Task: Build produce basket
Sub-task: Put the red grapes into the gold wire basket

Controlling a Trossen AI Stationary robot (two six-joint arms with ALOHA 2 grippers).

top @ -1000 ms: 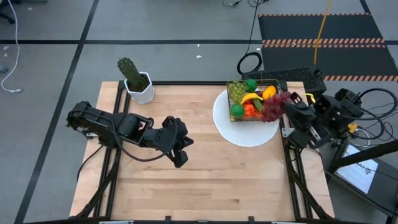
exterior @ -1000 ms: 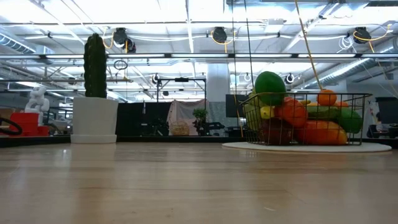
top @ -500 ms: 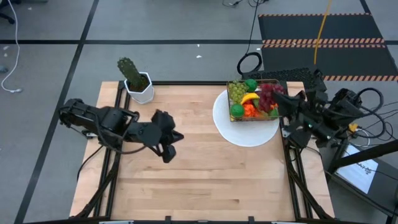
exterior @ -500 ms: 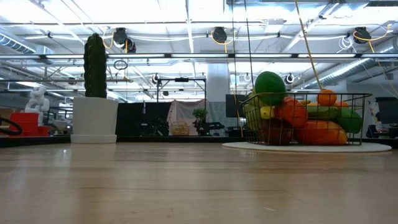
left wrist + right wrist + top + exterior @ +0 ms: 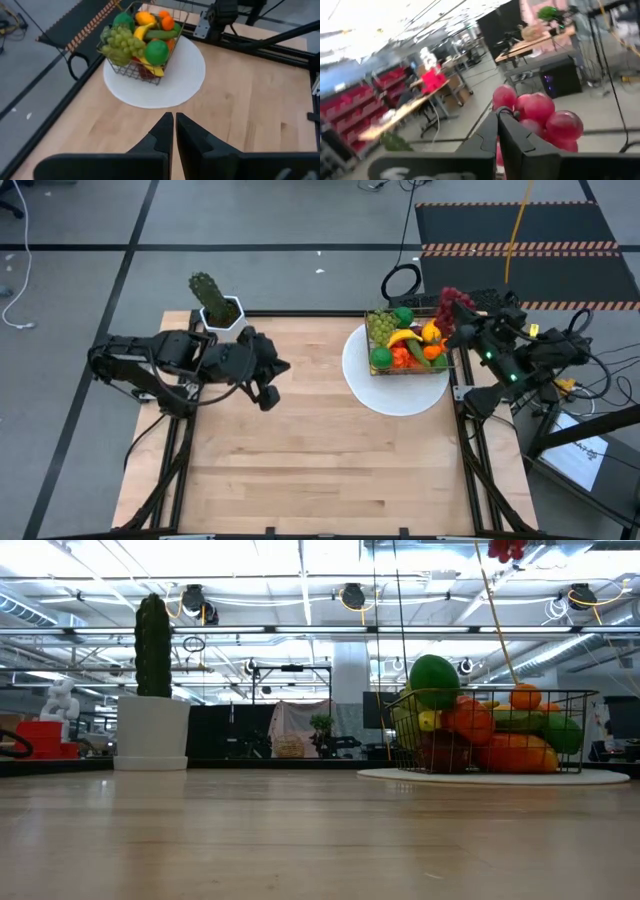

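1. The left end effector [image 5: 268, 393] is waiting over the desk's left half, fingers pressed together and empty; it has pulled back toward the far edge.
2. The basket [image 5: 407, 340] is sitting full on the plate [image 5: 398, 395] near the far right corner.
3. The right end effector [image 5: 462, 323] is gripping the grapes [image 5: 450, 302] just right of the basket, having swung farther and lower, so the drop lies leftward.

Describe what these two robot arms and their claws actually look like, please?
Both arms are dark, nearly black, built from chunky jointed segments. The left arm trails looping black cables. The right arm shows small green lights and a yellow tag near its base. The left gripper has two slim, dark, wedge-shaped fingers on a wide black bar; the right gripper looks the same.
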